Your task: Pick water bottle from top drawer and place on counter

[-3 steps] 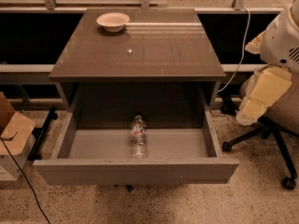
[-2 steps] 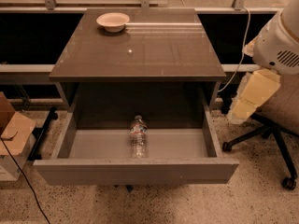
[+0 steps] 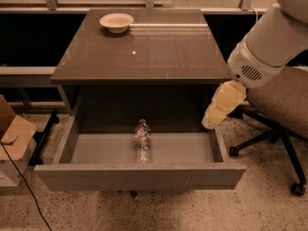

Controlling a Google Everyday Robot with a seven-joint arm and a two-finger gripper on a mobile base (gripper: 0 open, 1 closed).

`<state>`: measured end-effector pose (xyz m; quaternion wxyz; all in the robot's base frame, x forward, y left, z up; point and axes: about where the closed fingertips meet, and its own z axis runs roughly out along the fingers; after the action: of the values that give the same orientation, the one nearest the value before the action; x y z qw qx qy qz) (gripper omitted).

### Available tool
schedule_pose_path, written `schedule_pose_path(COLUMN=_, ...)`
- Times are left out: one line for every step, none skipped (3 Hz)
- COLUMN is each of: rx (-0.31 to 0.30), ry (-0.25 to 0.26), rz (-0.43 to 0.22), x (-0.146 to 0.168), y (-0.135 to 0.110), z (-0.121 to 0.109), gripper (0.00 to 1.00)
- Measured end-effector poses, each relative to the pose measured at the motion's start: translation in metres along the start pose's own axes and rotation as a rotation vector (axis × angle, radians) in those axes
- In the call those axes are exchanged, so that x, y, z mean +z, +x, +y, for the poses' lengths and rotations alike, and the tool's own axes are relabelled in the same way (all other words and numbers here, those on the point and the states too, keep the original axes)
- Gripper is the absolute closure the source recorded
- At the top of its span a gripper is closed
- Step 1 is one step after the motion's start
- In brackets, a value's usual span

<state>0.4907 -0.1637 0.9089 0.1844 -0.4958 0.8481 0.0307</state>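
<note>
Water bottle point(image 3: 143, 141) flat on its side on the pale floor of the top drawer point(image 3: 139, 176), roughly midway across and close behind the front panel. Long axis front to back: cap toward the cabinet's rear, base toward the front. Drawer pulled well out, interior open from above.

Gripper point(image 3: 214, 117) over by the drawer's right wall, near the rear right corner, just below the edge of the counter point(image 3: 139, 52) (cream-coloured, angled down and to the left in the camera view). Released or clenched: impossible to tell from here. No grasp on the bottle, plainly.

Seen from the gripper: bottle to the left, somewhat toward the front and lower down, well apart, bare drawer floor between. Likely needs of the reach: leftward over the wall, down into the drawer, then a closing across the ribbed body, side to side, square to the long axis. On the counter, only a small bowl point(image 3: 116, 21) at the rear left corner, so ample room for the placing.
</note>
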Motion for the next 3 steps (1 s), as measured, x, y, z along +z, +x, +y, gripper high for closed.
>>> schedule_pose_path(rx=0.055, ry=-0.031, rz=0.002, x=0.032, y=-0.008, z=-0.002, gripper=0.00)
schedule_pose_path(rx=0.095, ry=-0.055, rz=-0.006, x=0.056, y=-0.015, z=-0.004, gripper=0.00)
schedule_pose_path(rx=0.166, ry=-0.098, rz=-0.020, x=0.104, y=-0.032, z=-0.011, gripper=0.00)
